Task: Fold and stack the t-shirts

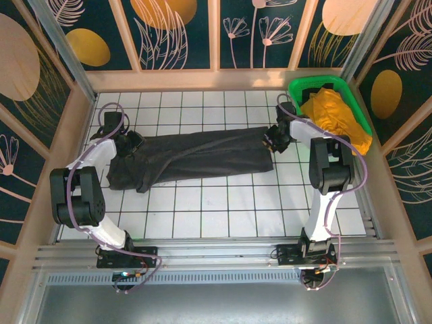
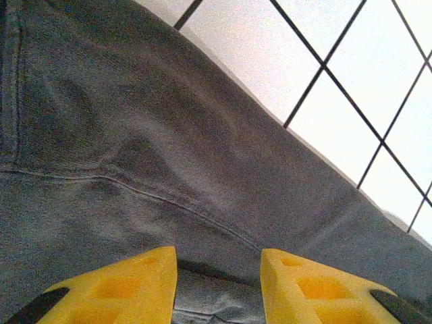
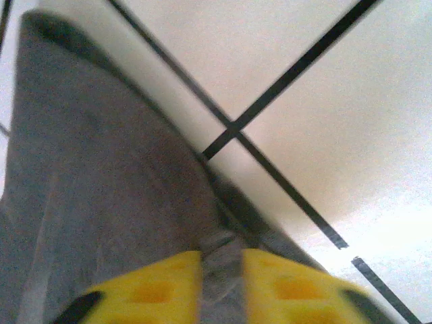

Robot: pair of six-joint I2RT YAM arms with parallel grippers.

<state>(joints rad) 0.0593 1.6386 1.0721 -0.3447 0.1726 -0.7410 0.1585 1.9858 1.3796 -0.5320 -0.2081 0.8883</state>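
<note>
Right claw (image 3: 221,262) pinches the one charcoal t-shirt (image 1: 196,158), left claw (image 2: 219,262) parted; one orange t-shirt (image 1: 334,115) in basket (image 1: 312,80).

Top view: the orange-yellow t-shirt (image 1: 332,113) lies bunched in the green basket (image 1: 317,82), its lower folds hidden by the wall. Left wrist view: the charcoal t-shirt (image 2: 169,148) runs off the left and bottom edges, and the left gripper (image 2: 217,260) is cut off below its pads. Right wrist view: blurred throughout. Cloth fills the gap of the right gripper (image 3: 223,263), outlines smeared, seams illegible.
</note>
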